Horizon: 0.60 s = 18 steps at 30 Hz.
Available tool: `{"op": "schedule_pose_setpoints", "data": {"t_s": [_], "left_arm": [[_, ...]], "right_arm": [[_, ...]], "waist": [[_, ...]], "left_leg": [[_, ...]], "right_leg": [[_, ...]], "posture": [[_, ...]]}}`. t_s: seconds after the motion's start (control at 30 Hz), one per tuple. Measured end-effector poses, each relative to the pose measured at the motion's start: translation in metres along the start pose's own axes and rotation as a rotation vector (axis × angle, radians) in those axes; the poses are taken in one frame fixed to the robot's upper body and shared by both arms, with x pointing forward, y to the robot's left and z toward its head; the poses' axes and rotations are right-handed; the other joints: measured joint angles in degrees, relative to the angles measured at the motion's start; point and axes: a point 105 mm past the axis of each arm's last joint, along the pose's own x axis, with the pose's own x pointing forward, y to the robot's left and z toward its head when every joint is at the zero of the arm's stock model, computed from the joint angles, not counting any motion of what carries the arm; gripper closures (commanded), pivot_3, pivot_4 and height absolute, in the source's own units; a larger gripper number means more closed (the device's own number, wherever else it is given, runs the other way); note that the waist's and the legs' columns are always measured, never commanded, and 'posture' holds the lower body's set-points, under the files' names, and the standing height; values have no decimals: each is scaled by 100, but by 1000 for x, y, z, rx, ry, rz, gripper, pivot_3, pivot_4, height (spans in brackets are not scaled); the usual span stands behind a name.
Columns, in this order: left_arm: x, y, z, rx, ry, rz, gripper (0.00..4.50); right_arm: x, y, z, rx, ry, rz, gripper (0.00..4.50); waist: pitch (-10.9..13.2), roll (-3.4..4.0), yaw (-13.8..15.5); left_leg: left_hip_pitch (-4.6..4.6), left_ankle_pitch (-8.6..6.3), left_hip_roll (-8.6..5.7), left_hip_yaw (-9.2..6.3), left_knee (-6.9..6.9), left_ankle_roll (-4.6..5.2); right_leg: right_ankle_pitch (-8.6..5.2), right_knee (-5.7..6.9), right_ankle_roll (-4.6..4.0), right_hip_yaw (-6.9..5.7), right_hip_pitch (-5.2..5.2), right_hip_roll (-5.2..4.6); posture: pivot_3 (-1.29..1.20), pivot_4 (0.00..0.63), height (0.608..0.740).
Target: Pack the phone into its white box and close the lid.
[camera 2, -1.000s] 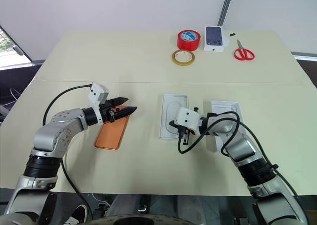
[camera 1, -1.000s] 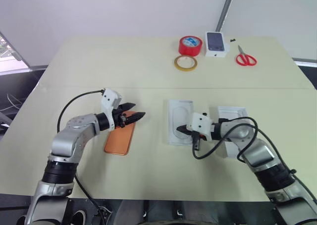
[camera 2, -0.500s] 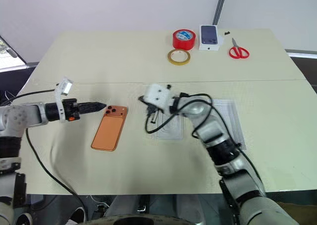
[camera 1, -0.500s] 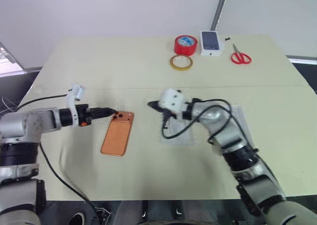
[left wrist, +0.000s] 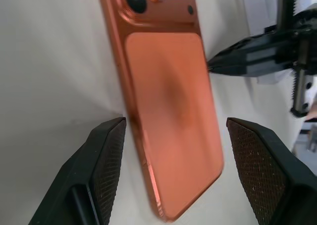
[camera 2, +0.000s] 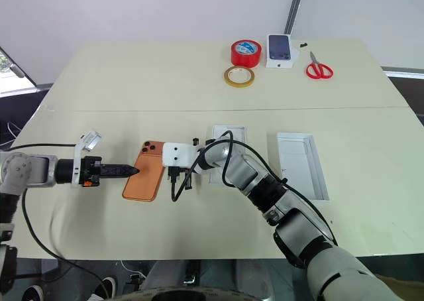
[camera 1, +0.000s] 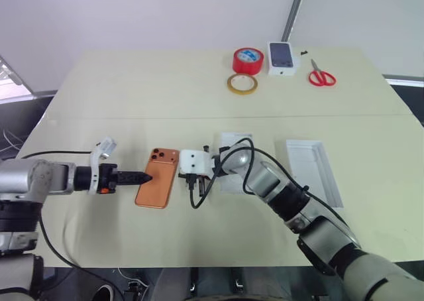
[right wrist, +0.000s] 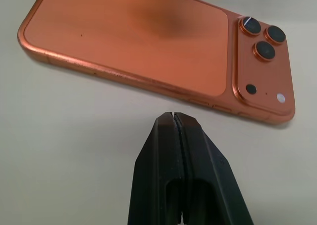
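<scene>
Phone is lying face down on the surface, between the spread left hand and the pressed-together right hand. Step: bracing it for pickup; next, lifting one edge.

Orange phone flat, lenses up — white box open.

You're looking at a plain lab or test room: a bare cream surface against blank white walls, with red tape, a tape ring and scissors set at its far edge.
</scene>
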Motion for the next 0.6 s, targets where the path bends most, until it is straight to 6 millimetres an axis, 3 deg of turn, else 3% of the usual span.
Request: {"op": "schedule_pose_setpoints", "data": {"t_s": [0.43, 0.53, 0.6], "left_arm": [[38, -12, 7, -67, -50, -121, 1062], [36, -9, 9, -90, -64, -108, 1917], [34, -4, 7, -110, -61, -93, 2990]], "right_arm": [[1, -2, -6, 2, 8, -26, 4460], [1, -2, -7, 2, 7, -29, 4500], [1, -2, -5, -5, 0, -31, 4500]], "waist": [[-24, 30, 36], [-23, 30, 20], [-20, 24, 2]], "left_leg": [[54, -27, -9, -3, -2, 45], [51, -27, -9, -3, -3, 44], [39, -26, -9, -3, -3, 42]], "right_leg": [[0, -3, 0, 3, 35, -6], [0, -3, 0, 4, 34, -5], [0, -2, 0, 4, 33, -5]], "posture": [[0, 150, 740], [0, 150, 740], [0, 150, 740]]}}
